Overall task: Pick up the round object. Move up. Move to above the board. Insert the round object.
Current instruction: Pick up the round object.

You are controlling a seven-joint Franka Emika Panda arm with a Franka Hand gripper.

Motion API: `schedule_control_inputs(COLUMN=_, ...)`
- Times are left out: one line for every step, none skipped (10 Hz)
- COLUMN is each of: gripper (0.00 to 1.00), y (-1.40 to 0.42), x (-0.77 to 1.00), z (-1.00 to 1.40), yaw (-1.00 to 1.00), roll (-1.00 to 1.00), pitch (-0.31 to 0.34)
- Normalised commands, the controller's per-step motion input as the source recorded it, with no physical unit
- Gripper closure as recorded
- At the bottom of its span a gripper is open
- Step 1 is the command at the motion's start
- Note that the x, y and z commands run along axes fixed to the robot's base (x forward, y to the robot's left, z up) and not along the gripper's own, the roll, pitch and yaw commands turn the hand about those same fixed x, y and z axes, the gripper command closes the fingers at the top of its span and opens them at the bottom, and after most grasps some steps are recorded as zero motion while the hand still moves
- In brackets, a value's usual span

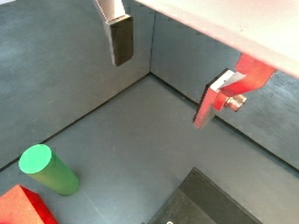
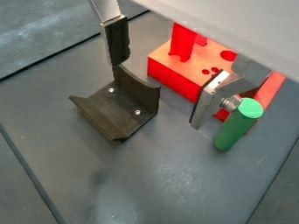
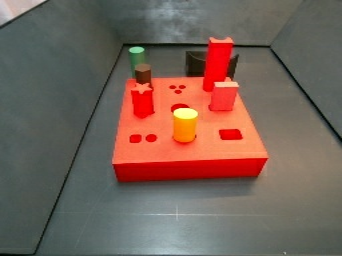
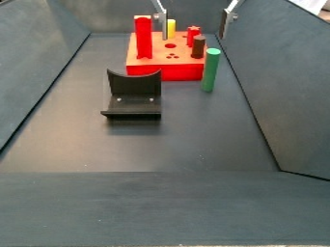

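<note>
The round object, a slim green peg (image 4: 209, 69), stands upright on the dark floor beside the board and shows in both wrist views (image 1: 47, 171) (image 2: 237, 122) and behind the board in a side view (image 3: 136, 52). The board (image 3: 201, 150) is a flat red block with holes and red pegs (image 2: 176, 77) (image 4: 154, 68). My gripper (image 2: 159, 92) (image 1: 162, 92) is open and empty, well above the floor. Nothing lies between its fingers (image 2: 114, 44). In a side view only its fingertips (image 4: 233, 8) show at the upper edge, above the peg. The peg is outside the finger gap, beside one finger.
A thick yellow peg (image 3: 185, 125) and a dark red peg (image 3: 142, 75) stand on the board. The fixture (image 4: 133, 96) (image 2: 117, 109) stands on the floor near the board. Grey walls (image 4: 271, 68) close in the floor on all sides.
</note>
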Motion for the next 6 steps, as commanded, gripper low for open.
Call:
schedule_control_inputs(gripper=0.0, y=-0.14, x=-0.09, z=-0.18, yaw=0.0, roll=0.03, pitch=-0.106)
schedule_control_inputs(gripper=0.0, y=-0.78, x=-0.42, z=-0.48, yaw=0.34, roll=0.24, pitch=-0.171)
schedule_control_inputs(gripper=0.0, y=-0.69, x=-0.37, z=-0.5, yaw=0.52, roll=0.17, pitch=-0.089)
schedule_control_inputs(gripper=0.0, y=-0.65, x=-0.34, z=-0.52, yaw=0.56, roll=0.17, pitch=-0.049)
schedule_control_inputs(gripper=0.0, y=-0.66, x=-0.31, z=-0.49, yaw=0.57, roll=0.16, pitch=-0.044)
schedule_control_inputs(gripper=0.0, y=-0.64, x=-0.38, z=-0.53, yaw=0.57, roll=0.18, pitch=-0.077)
